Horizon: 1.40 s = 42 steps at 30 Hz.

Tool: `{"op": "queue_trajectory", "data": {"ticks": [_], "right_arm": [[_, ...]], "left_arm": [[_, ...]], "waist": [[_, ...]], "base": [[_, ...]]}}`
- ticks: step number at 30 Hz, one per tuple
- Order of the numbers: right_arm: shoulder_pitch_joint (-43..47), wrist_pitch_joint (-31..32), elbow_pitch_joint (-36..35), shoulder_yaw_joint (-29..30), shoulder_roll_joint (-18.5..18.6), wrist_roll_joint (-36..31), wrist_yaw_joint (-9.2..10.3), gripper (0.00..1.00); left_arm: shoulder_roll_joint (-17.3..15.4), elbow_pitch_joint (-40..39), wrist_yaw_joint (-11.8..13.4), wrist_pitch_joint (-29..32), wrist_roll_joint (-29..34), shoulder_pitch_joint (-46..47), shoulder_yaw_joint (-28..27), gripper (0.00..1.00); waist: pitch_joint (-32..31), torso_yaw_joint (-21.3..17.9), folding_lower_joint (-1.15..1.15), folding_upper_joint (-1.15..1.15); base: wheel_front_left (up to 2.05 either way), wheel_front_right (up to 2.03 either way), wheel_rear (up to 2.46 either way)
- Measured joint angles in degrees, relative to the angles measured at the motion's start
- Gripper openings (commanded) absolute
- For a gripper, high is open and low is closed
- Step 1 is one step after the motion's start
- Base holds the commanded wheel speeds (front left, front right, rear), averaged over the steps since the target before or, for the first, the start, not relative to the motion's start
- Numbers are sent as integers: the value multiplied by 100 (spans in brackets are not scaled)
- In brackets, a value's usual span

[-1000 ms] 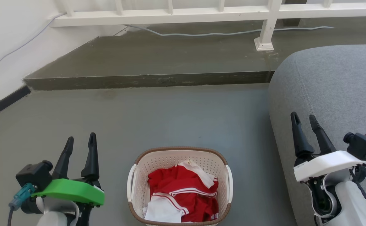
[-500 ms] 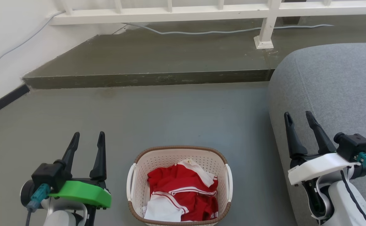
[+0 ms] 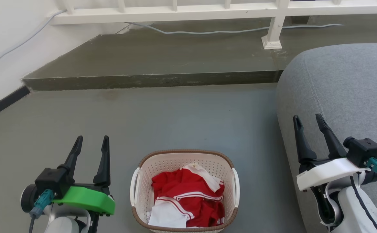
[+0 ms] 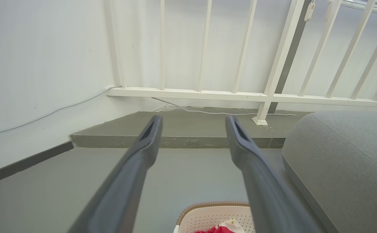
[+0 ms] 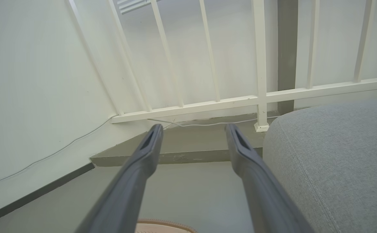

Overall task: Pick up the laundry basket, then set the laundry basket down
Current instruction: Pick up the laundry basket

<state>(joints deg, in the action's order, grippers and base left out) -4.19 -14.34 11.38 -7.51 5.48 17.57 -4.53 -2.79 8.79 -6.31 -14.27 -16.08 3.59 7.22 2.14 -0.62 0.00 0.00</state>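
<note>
Head view: cream-white perforated plastic laundry basket (image 3: 175,163) with brown woven-look rim, standing on grey floor (image 3: 175,119) between left gripper (image 3: 92,139) and right gripper (image 3: 307,118), both spread open, empty. Probably light and fairly stiff, carrying only soft red-and-white clothes (image 3: 188,197). Best taken by white side handles (image 3: 133,191).

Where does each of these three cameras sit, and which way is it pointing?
Head view: on the head, facing forward and down at the laundry basket; left pincer and right pincer show low.
Left wrist view: on that wrist, facing the railing along its own fingers.
Right wrist view: likewise, grey sofa beside.
Shared: all three catch the laundry basket.
</note>
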Motion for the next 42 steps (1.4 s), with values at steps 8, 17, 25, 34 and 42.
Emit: {"op": "queue_trajectory", "data": {"ticks": [8,17,25,34,42], "right_arm": [[1,0,9,71,-14,-46,-1,100],[-5,0,113,92,-23,-104,-19,100],[-224,-1,578,-69,-38,-301,-48,100],[-753,-8,1132,-191,-88,-301,-101,100],[-1260,-9,1571,-281,-119,-300,-148,100]], "left_arm": [[5,-9,-31,0,16,5,2,100],[12,41,-51,0,14,193,11,100],[23,383,-56,-15,-23,550,-3,100],[37,994,-74,-15,-137,1085,27,100],[25,1582,-77,-15,-137,1669,143,100]], "waist": [[171,-8,0,0],[658,-53,0,0],[1244,-138,0,0],[1966,-240,0,0],[2540,-263,0,0]], "base": [[0,0,0],[0,0,0],[0,0,0],[0,0,0],[0,0,0]]}}
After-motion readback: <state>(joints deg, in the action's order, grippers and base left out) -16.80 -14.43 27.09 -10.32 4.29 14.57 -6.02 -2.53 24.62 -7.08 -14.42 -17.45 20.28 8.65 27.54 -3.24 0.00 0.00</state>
